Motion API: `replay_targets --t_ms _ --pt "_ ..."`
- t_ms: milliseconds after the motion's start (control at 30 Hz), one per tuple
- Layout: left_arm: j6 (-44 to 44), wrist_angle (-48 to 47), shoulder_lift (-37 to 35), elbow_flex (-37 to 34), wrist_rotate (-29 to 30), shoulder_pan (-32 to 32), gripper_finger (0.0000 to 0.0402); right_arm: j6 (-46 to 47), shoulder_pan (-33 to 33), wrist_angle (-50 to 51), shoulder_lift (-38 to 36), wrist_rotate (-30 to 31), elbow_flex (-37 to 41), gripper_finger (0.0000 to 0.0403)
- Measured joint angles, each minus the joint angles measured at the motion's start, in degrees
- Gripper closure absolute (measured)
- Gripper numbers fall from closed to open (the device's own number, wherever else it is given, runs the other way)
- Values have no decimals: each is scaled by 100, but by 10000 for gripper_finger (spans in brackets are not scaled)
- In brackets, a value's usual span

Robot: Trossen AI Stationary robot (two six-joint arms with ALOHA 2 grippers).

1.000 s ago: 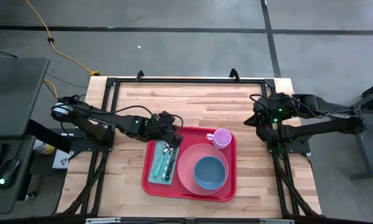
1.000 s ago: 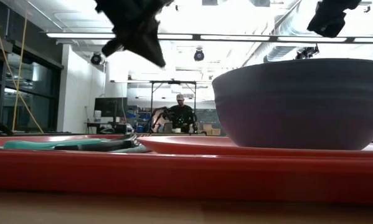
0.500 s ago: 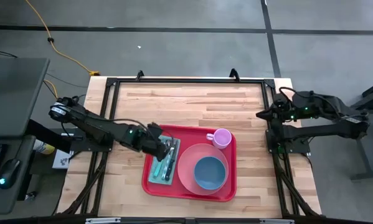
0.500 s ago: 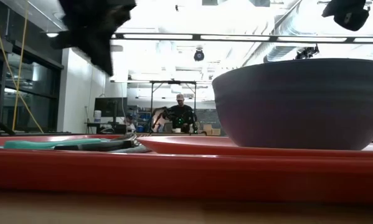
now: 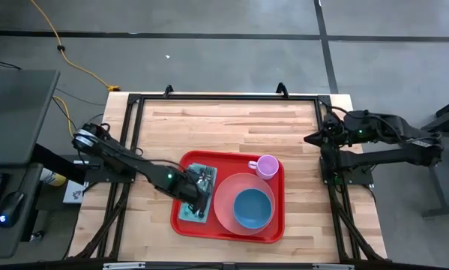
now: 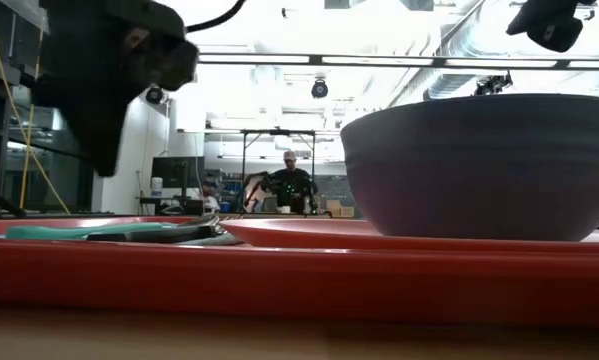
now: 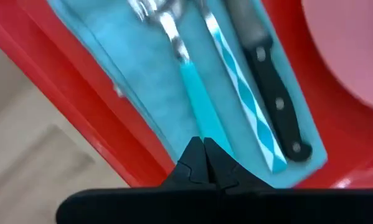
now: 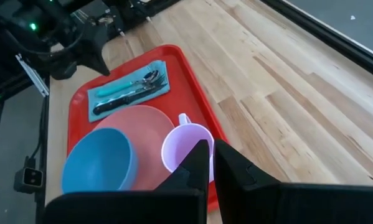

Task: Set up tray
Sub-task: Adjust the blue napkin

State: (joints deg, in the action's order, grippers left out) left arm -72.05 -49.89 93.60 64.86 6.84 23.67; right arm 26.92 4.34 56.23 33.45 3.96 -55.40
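The red tray point(image 5: 273, 225) lies on the wooden table. On it sit a pink plate point(image 5: 224, 196) carrying a blue bowl point(image 5: 252, 208), a lilac cup point(image 5: 267, 166), and a teal napkin point(image 5: 185, 213) with cutlery point(image 5: 206, 178) laid along it. My left gripper point(image 5: 196, 198) hovers shut over the napkin's near part; in the left wrist view its tips point(image 7: 203, 152) hang above the teal-handled piece point(image 7: 192, 93), beside a striped handle and a black-handled knife point(image 7: 267, 74). My right gripper point(image 5: 310, 139) waits shut above the table's right edge, away from the tray point(image 8: 192, 68).
Bare wood point(image 5: 231, 124) stretches between the tray and the far edge, and along the left side. A black frame point(image 5: 209, 96) rims the table. In the low view the bowl point(image 6: 479, 165) looms large, and a person point(image 6: 291, 180) stands far behind.
My left gripper has travelled along the napkin from its far end toward the table's near edge, closing fully and staying above the cutlery. My right arm has drawn back a little toward the right edge. Everything on the tray has stayed put.
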Motion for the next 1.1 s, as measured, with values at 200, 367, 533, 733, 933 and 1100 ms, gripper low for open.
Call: replay_targets --t_ms 200,367,533,733,933,1100 --pt "-495 369 417 6 -254 208 395 -31 2 -41 17 -124 0 403" --pt "-791 540 590 11 -485 414 395 -80 2 -40 32 -211 0 403" --pt "-1170 468 645 7 -496 592 395 -141 2 -68 31 -303 0 403" --pt "-1427 419 636 4 -599 729 395 -144 2 -77 28 -348 0 403" --pt "-1484 252 641 4 -632 751 395 -164 0 -77 28 -443 0 403" --pt "-1484 151 664 4 -620 751 395 -165 0 -77 28 -447 0 403"
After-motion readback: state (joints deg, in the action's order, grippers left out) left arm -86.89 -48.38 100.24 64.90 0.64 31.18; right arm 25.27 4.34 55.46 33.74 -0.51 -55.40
